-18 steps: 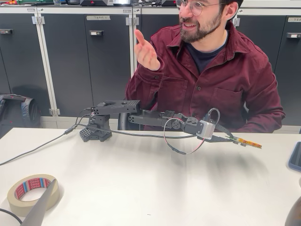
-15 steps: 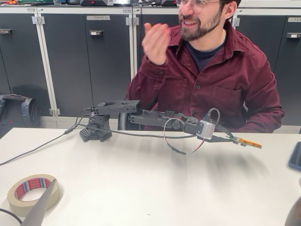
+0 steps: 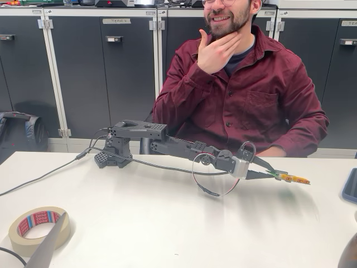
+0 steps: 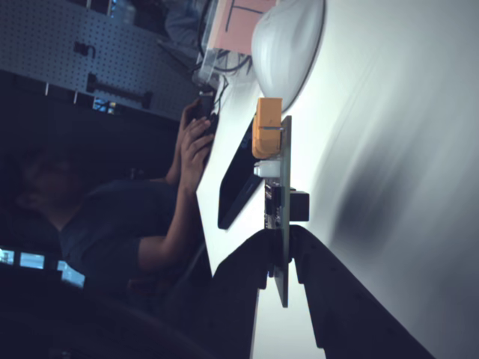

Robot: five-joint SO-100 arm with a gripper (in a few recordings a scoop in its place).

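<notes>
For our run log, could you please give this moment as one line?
gripper: shut on circuit board | height: above table | tape roll: front left

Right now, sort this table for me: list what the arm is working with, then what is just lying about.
In hand: pincer, shut on the small circuit board with its orange connector.
Lying about: roll of tape; dark flat device at the right edge; white rounded thing in the wrist view.
</notes>
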